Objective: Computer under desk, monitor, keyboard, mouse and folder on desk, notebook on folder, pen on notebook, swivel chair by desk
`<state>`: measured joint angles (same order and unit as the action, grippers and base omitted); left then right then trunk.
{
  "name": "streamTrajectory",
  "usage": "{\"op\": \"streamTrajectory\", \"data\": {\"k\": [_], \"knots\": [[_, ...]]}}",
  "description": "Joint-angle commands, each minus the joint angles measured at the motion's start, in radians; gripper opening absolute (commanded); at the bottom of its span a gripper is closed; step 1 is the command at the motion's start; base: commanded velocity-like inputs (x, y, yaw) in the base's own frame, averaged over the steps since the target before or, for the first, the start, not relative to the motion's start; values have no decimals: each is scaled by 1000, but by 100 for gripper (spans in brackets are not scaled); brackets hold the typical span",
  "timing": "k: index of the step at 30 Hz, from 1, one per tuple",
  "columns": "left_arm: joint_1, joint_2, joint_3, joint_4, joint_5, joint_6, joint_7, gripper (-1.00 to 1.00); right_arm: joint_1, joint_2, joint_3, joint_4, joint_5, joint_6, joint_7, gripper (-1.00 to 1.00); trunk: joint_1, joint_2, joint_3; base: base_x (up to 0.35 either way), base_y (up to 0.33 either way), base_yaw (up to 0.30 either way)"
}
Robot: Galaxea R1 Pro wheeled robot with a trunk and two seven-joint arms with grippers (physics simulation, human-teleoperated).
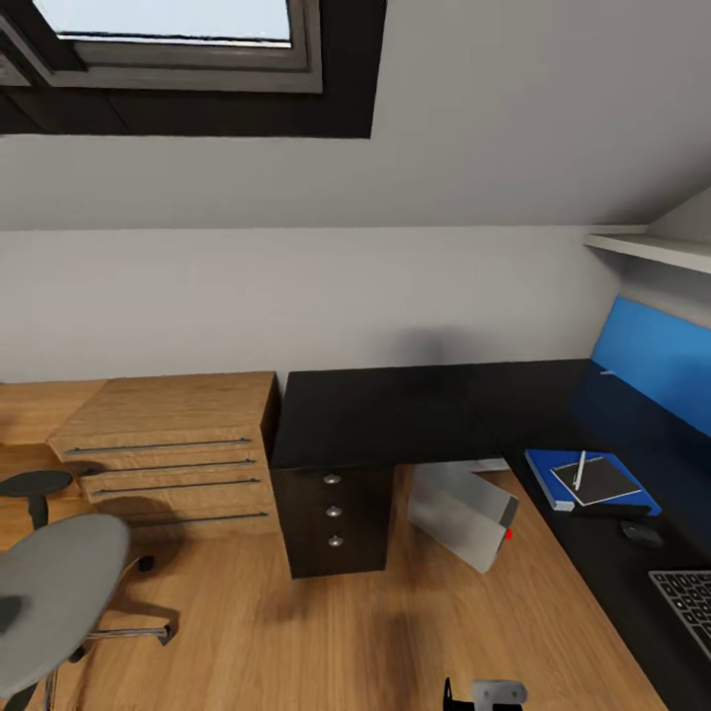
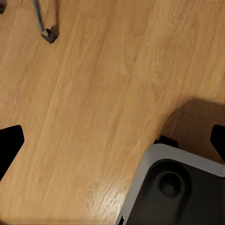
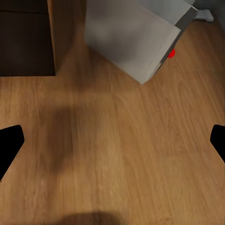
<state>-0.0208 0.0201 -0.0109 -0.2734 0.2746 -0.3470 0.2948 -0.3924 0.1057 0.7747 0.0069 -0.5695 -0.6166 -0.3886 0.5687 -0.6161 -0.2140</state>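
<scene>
Both hands are hanging spread wide and empty over the oak floor (image 3: 117, 154). The right hand (image 3: 115, 140) is facing the grey computer (image 3: 136, 37), which is sitting just ahead of it under the black bench (image 1: 395, 415). On that bench, the pen (image 1: 580, 470) is lying on the notebook (image 1: 595, 480) atop the blue folder (image 1: 553, 469), with the mouse (image 1: 642, 534) and keyboard (image 1: 689, 597) beside it, while the swivel chair (image 1: 54, 583) is standing well off past the left hand (image 2: 112, 140).

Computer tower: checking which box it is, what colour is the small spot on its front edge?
Red, on the computer; clearest in the right wrist view.

Oak dresser (image 1: 173, 449) against wall; skylight (image 1: 168, 30) above; white shelf (image 1: 647, 247).
</scene>
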Motion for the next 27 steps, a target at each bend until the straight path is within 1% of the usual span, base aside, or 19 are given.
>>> {"op": "streamTrajectory", "data": {"k": [1, 5, 7, 10, 12, 14, 16, 20, 22, 24, 26, 27], "knots": [[-1, 0, -1, 0, 3, -3, 2, 100, 0, 0, 8, 1, -5, -3, -5, 100, -4, 6, 3, -10, 2, 146], [-1, 0, -1, 0, 3, -3, 1, 100, 0, 0, 8, 1, -5, -28, -6, 100, -19, 34, 22, -5, 1, 155], [-1, 0, -1, 1, 3, -2, 1, 100, 5, 0, 8, 7, -5, -77, -6, 100, -27, 48, 31, -2, 0, 162], [-1, 0, -2, 1, 3, 0, 1, 100, 18, -4, 8, 12, -4, -119, -6, 100, -38, 69, 44, -1, 0, 163], [-1, 1, -2, 2, 3, 1, 1, 100, 28, -17, 8, 14, -3, -170, -6, 100, -46, 83, 53, 0, 0, 162], [-1, 1, -2, 2, 3, 2, 1, 100, 35, -31, 8, 15, -3, -203, -6, 100, -54, 97, 62, 0, 0, 161], [-1, 1, -2, 2, 3, 1, 1, 100, 38, -41, 8, 16, -3, -220, -6, 100, -61, 111, 72, 0, 0, 160], [-1, 1, -2, 2, 3, 1, 1, 100, 40, -48, 8, 16, -1, -234, -6, 100, -77, 139, 90, 0, 0, 160], [-1, 1, -2, 3, 3, 0, 1, 100, 46, -56, 8, 16, 10, -264, -6, 100, -84, 153, 99, 0, 0, 159], [-1, 1, -2, 3, 3, 0, 1, 100, 60, -68, 8, 16, 50, -317, -6, 100, -92, 167, 108, 0, 0, 153], [-1, 1, -2, 3, 3, 0, 1, 100, 62, -72, 9, 16, 70, -333, -6, 100, -100, 181, 117, 0, 0, 150], [-1, 1, -2, 3, 3, 0, 1, 100, 65, -75, 8, 16, 92, -345, -6, 100, -103, 188, 122, 0, 0, 145]]}}
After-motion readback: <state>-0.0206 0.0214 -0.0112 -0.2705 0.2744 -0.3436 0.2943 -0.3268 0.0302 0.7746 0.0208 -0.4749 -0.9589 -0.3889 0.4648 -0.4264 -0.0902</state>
